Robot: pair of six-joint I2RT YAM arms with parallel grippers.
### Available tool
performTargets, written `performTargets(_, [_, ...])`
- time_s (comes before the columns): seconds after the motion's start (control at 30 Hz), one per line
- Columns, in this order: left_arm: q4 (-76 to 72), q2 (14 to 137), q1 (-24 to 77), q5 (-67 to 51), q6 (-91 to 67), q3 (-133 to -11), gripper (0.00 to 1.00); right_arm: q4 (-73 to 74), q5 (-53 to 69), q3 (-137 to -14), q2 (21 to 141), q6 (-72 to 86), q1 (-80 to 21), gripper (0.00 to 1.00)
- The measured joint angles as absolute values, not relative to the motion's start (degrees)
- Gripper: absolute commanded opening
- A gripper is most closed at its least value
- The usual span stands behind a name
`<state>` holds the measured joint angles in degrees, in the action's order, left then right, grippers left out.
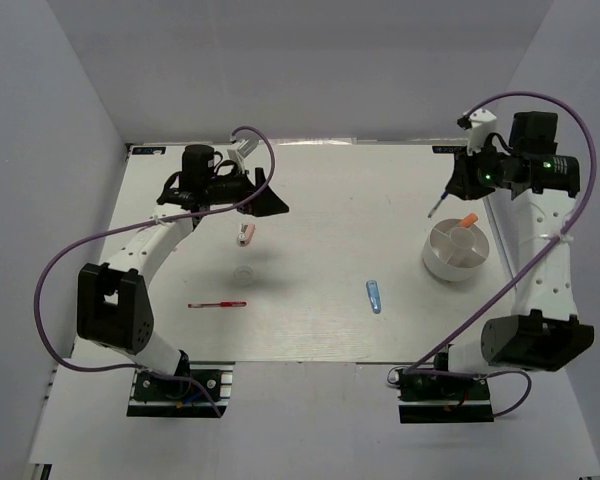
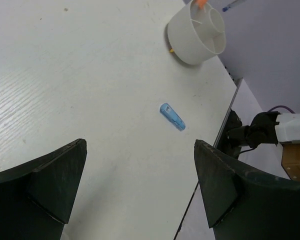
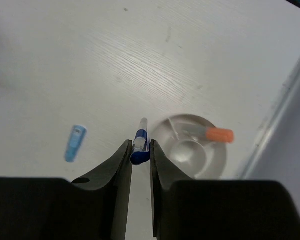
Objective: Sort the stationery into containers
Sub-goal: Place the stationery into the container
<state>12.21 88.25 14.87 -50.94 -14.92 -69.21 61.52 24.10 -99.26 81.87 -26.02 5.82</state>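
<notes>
My right gripper (image 1: 450, 193) is shut on the slim blue pen (image 1: 437, 208) and holds it in the air just left of and beyond the round white divided bowl (image 1: 432, 262). In the right wrist view the pen (image 3: 141, 131) sits between the fingers of that gripper (image 3: 140, 145), beside the bowl (image 3: 215, 162). The white marker with orange cap (image 1: 467, 222) lies in the bowl. My left gripper (image 1: 269, 196) is open and empty, above the pinkish-white stapler (image 1: 245, 234). The tape ring (image 1: 244, 272), red pen (image 1: 217, 304) and light-blue piece (image 1: 374, 296) lie on the table.
The left wrist view shows the left gripper (image 2: 140, 145) wide open over bare table, with the light-blue piece (image 2: 172, 116) and the bowl (image 2: 187, 42) beyond. Purple cables loop beside both arms. Grey walls enclose the table.
</notes>
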Motion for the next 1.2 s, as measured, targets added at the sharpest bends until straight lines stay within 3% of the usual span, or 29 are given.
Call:
performTargets(0.17, [15.0, 88.8, 14.0, -49.1, -13.6, -69.2, 0.98, 61.2, 18.0, -94.7, 78.0, -31.0, 7.8, 0.0])
performTargets(0.43, [18.2, 88.5, 13.5, -47.5, -9.9, -68.7, 0.98, 61.7, 14.6, -94.2, 81.0, -34.0, 10.3, 0.0])
performTargets(0.73, [20.4, 87.6, 13.1, -46.7, -7.0, -68.0, 0.98, 66.3, 16.7, -100.3, 82.6, -35.6, 15.2, 0.0])
performTargets(1.2, [31.6, 87.4, 9.0, -48.4, 5.0, -69.0, 0.96, 65.0, 19.8, -91.0, 83.2, -35.4, 16.9, 0.0])
